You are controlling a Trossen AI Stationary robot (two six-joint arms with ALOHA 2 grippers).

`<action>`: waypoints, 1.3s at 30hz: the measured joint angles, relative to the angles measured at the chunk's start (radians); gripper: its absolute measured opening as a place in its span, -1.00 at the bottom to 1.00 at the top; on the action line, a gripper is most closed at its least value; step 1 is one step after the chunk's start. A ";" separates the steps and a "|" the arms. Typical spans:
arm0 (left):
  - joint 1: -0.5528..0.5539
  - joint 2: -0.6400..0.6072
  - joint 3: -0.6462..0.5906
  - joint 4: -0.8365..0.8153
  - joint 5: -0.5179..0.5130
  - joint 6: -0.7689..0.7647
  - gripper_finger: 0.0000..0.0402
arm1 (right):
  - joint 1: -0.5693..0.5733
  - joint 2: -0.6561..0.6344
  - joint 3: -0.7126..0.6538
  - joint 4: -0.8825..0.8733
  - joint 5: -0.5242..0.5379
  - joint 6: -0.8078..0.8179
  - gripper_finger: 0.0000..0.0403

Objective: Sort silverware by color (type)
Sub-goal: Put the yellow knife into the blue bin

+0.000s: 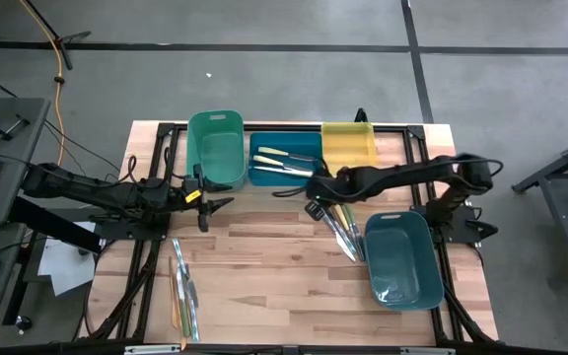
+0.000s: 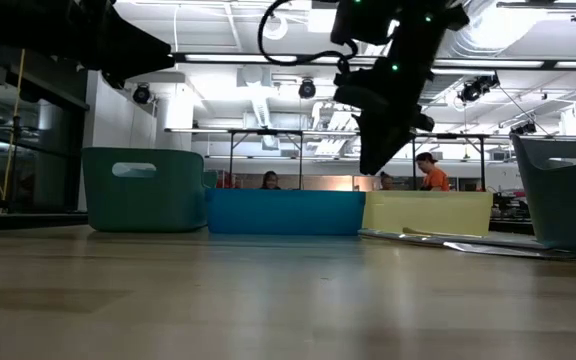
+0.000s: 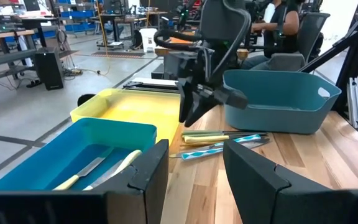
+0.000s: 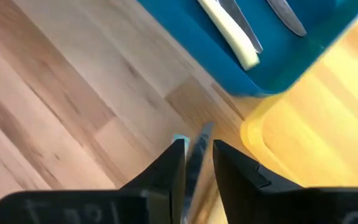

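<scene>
Silverware (image 1: 343, 232) (thin, silvery) fans across pale wood-grain table (image 1: 264, 266).

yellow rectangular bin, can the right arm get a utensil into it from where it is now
Probably yes. The right gripper hangs just in front of the yellow rectangular plastic bin, whose open top has nothing over it, and the left gripper waits well aside.

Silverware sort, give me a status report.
Left claw open, waiting by the green bin. Right claw above the silverware pile, nothing between its fingers yet. Nothing blocking.
</scene>
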 joint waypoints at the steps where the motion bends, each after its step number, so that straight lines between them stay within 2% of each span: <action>1: 0.000 0.000 0.000 -0.001 0.000 0.000 -0.28 | 0.000 0.010 0.022 -0.027 0.001 0.016 -0.61; 5: 0.000 0.000 0.000 -0.003 0.000 0.000 -0.28 | 0.003 0.042 0.068 -0.140 0.007 0.080 -0.61; 10: 0.000 0.000 0.000 -0.011 0.001 -0.001 -0.28 | 0.024 0.070 0.041 -0.238 -0.020 0.173 -0.63; 14: 0.000 0.000 0.000 -0.032 0.001 -0.010 -0.28 | 0.042 0.089 0.028 -0.289 -0.021 0.221 -0.76; 18: 0.000 0.000 0.000 -0.027 0.001 -0.010 -0.28 | 0.051 0.114 0.027 -0.291 0.005 0.199 -0.97; 28: 0.000 0.000 0.000 -0.027 0.001 -0.010 -0.28 | 0.048 0.218 0.025 -0.322 -0.010 0.142 -0.99; 39: 0.000 0.000 0.000 -0.027 0.001 -0.010 -0.28 | 0.046 0.241 0.025 -0.295 -0.051 0.123 -1.00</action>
